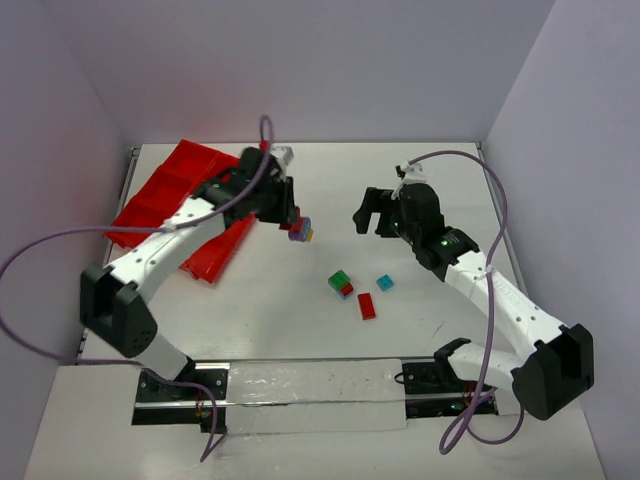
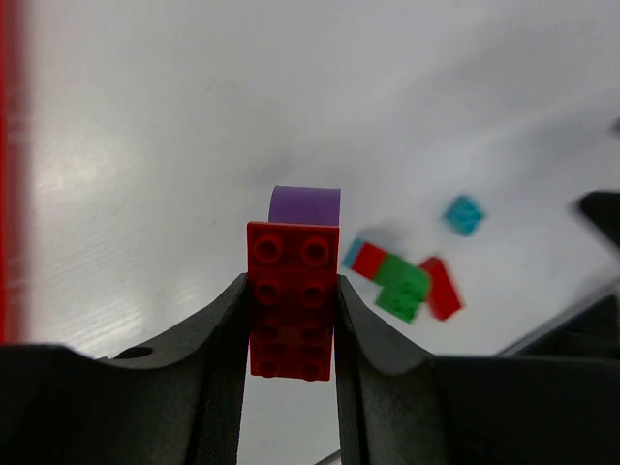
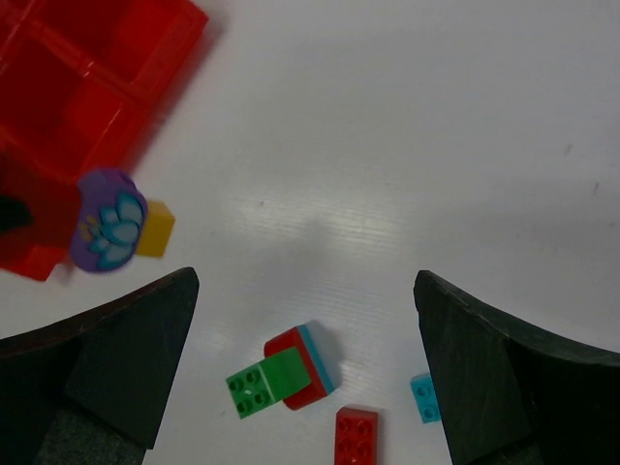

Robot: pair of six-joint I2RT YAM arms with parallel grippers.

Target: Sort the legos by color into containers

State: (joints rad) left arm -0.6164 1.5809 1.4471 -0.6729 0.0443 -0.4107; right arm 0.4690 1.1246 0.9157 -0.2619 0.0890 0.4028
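Observation:
My left gripper [image 1: 296,226] is shut on a stack of legos and holds it above the table, just right of the red tray [image 1: 160,195]. In the left wrist view a red brick [image 2: 293,300] sits between the fingers, with a purple brick [image 2: 304,204] behind it. The right wrist view shows the purple piece [image 3: 107,221] and a yellow brick [image 3: 155,229] on that stack. My right gripper [image 1: 372,216] is open and empty, above the table. On the table lie a green-on-red stack [image 1: 341,284], a cyan brick [image 1: 385,283] and a red brick [image 1: 367,306].
The tray's compartments [image 3: 87,68] show at the top left of the right wrist view. The loose bricks lie below my right gripper [image 3: 305,283]: green [image 3: 263,383], red [image 3: 356,434], cyan [image 3: 423,397]. Side walls enclose the table.

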